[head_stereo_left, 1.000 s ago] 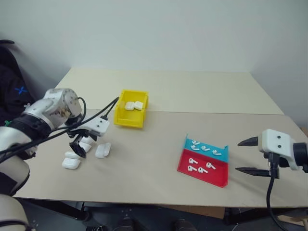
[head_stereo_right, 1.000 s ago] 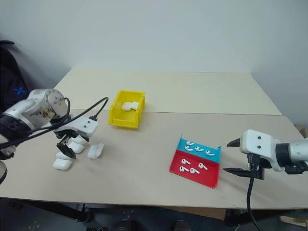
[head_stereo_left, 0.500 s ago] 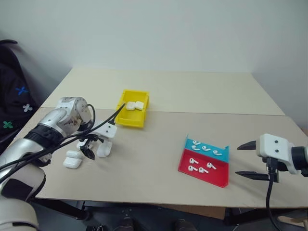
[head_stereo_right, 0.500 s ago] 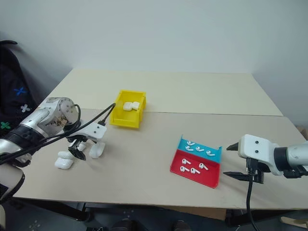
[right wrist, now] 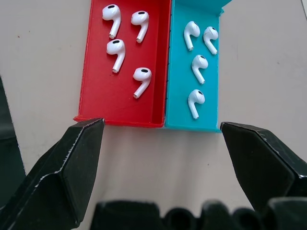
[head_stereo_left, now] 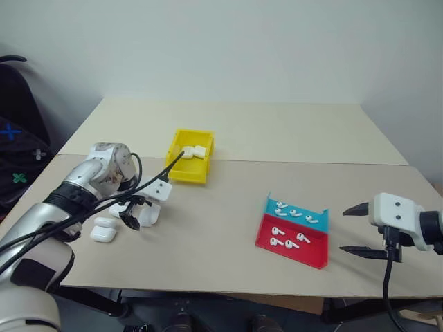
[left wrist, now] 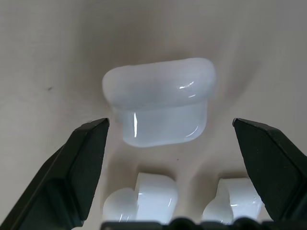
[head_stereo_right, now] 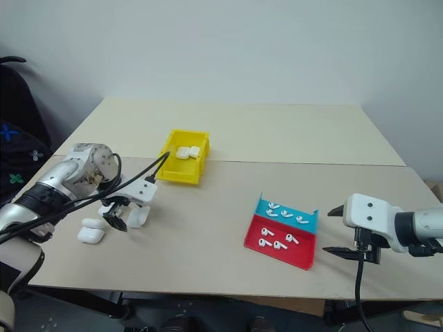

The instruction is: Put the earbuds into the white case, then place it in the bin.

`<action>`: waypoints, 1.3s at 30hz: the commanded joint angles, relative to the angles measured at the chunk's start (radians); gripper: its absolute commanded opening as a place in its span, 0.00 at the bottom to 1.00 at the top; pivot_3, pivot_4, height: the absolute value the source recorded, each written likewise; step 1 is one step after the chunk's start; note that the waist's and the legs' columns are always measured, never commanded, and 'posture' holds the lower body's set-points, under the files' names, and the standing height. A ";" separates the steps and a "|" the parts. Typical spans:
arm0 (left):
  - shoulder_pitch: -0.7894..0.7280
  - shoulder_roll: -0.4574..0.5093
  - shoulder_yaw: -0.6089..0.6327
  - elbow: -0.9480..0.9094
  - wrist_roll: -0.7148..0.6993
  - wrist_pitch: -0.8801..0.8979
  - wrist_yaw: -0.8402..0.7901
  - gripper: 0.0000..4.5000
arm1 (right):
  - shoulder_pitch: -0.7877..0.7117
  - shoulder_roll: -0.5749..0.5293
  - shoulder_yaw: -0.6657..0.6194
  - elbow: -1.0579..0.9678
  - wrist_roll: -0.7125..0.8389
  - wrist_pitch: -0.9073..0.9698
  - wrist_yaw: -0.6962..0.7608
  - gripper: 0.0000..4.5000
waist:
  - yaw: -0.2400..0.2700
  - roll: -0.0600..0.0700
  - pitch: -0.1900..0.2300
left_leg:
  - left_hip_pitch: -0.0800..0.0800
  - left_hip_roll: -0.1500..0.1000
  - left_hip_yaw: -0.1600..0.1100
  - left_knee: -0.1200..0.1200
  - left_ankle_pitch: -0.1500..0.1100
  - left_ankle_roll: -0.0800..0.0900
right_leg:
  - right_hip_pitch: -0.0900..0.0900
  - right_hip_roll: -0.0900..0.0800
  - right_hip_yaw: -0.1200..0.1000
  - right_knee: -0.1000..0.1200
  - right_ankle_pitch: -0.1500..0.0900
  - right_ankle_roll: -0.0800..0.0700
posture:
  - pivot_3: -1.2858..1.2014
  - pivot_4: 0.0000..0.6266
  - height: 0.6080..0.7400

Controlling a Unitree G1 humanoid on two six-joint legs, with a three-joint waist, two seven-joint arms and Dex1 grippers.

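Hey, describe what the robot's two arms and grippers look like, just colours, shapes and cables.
Both arms have silver-grey rounded segments with darker bands. Each ends in a white boxy wrist block carrying the jaws: two black, pointed, wedge-shaped fingers, seen on the left gripper and the right gripper. Black cables loop loosely along the left arm to its wrist block, and one black cable hangs down from the right one.

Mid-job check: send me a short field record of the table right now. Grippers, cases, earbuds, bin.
left gripper: open, pointing down over a closed white case, not touching it
right gripper: open, empty, near the tray
loose cases: more lie beside the left gripper on the table
earbuds: eight in tray, four red side, four teal side
bin: yellow, two cases already inside
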 commanded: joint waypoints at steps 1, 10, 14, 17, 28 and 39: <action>-0.002 -0.012 0.051 0.003 0.028 0.003 -0.004 1.00 | 0.000 -0.005 -0.042 -0.015 -0.001 -0.019 -0.008 0.99 | 0.000 0.000 0.000 | 0.000 0.000 0.000 0.000 0.000 0.000 | 0.000 0.000 0.000 0.000 0.000 0.000 | 0.52 0.24 1.00; 0.017 -0.031 0.088 0.014 0.073 -0.001 -0.004 1.00 | 0.007 -0.004 -0.045 -0.013 -0.010 -0.024 -0.010 0.99 | -0.001 0.000 0.000 | 0.000 0.000 0.000 0.000 0.000 0.000 | 0.000 0.000 0.000 0.000 0.000 0.000 | 0.52 0.24 1.00; 0.019 -0.032 0.096 0.023 0.099 -0.022 0.002 0.73 | 0.006 0.001 -0.042 -0.013 -0.017 -0.030 -0.016 1.00 | 0.000 0.000 0.000 | 0.000 0.000 0.000 0.000 0.000 0.000 | 0.000 0.000 0.000 0.000 0.000 0.000 | 0.52 0.24 1.00; 0.019 -0.043 0.105 0.041 0.115 -0.021 0.014 0.62 | -0.002 0.001 -0.035 -0.012 -0.013 -0.030 -0.020 1.00 | 0.000 0.000 0.000 | 0.000 0.000 0.000 0.000 0.000 0.000 | 0.000 0.000 0.000 0.000 0.000 0.000 | 0.52 0.24 1.00; 0.040 -0.010 0.215 -0.016 0.092 -0.050 0.029 0.53 | -0.007 0.000 -0.038 -0.008 -0.011 -0.039 -0.029 1.00 | 0.000 0.000 0.000 | 0.000 0.000 0.000 0.001 0.000 0.000 | 0.000 0.000 0.000 0.000 0.000 0.000 | 0.52 0.24 1.00; 0.108 0.048 0.294 -0.138 0.105 0.000 0.071 0.53 | -0.027 -0.007 -0.025 0.018 -0.011 -0.057 -0.021 1.00 | -0.003 0.001 0.000 | 0.001 0.000 0.000 0.003 0.000 0.000 | 0.001 0.000 0.001 0.003 0.000 0.000 | 0.52 0.24 1.00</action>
